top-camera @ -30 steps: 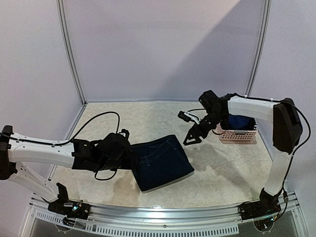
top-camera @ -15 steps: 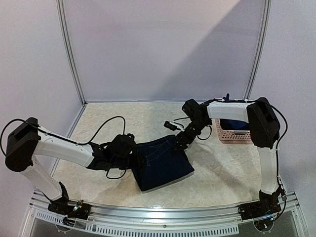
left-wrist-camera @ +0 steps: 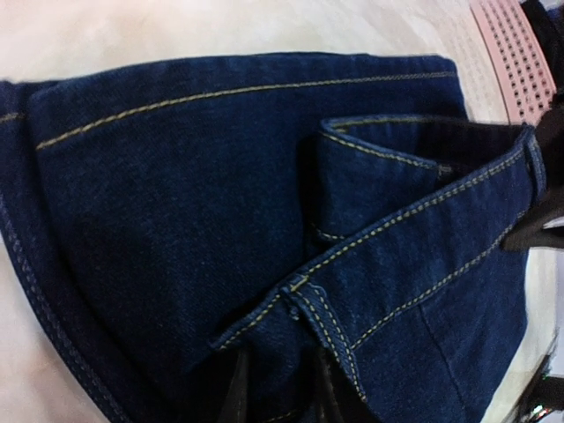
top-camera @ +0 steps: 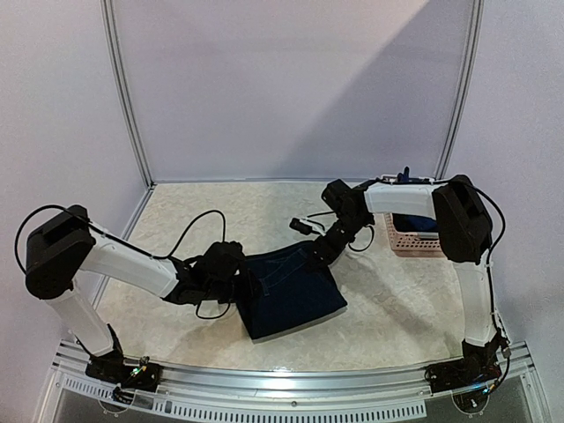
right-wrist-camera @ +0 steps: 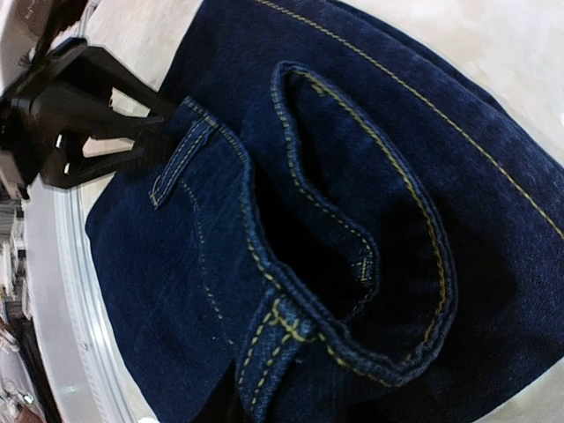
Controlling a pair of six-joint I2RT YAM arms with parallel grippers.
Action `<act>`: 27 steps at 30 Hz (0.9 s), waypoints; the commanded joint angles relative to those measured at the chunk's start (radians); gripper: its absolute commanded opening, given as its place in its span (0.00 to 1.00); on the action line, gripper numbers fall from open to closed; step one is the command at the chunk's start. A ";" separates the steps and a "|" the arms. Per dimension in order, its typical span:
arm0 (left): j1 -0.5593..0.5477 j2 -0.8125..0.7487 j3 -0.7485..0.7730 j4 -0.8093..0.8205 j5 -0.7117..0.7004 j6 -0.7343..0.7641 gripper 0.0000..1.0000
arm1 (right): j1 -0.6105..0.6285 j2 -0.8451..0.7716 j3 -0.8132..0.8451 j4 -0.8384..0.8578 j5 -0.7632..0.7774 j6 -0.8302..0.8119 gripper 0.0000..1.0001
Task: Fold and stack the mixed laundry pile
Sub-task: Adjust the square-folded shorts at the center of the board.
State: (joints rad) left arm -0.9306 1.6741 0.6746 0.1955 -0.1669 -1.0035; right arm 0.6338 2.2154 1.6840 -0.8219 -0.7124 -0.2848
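A dark navy denim piece (top-camera: 291, 291) lies folded on the table, waistband and yellow stitching up (left-wrist-camera: 264, 203). My left gripper (top-camera: 238, 284) is at its left edge. In the left wrist view the left gripper (left-wrist-camera: 280, 392) has a fold of the waistband between its two dark fingers. My right gripper (top-camera: 319, 251) is at the denim's far right corner. In the right wrist view the right gripper (right-wrist-camera: 260, 401) is closed over the waistband seam of the denim (right-wrist-camera: 352, 220). More navy laundry (top-camera: 423, 220) sits in the basket. No striped piece is in view.
A pink perforated basket (top-camera: 416, 242) stands at the right, just beyond the right arm, and its corner shows in the left wrist view (left-wrist-camera: 515, 53). The left arm's black cable (top-camera: 189, 225) loops over the table. Walls close in the back and sides.
The right arm swung left from beside the basket to the denim's far corner and closed there. The left arm's elbow drew in and its gripper closed on the denim's left edge.
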 commanded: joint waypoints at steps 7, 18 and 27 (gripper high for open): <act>0.015 -0.158 0.012 -0.066 -0.115 0.140 0.00 | 0.001 -0.123 -0.072 0.092 -0.006 0.011 0.07; 0.087 -0.157 0.128 -0.177 -0.266 0.320 0.00 | -0.032 -0.121 -0.012 0.287 0.035 0.112 0.00; 0.219 0.138 0.369 -0.258 -0.219 0.352 0.31 | -0.069 0.191 0.329 0.241 0.172 0.223 0.47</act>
State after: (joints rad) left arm -0.7261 1.7775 0.9676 0.0441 -0.3843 -0.6800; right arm 0.5919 2.3199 1.9701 -0.5476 -0.6090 -0.1116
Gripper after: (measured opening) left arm 0.237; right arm 0.424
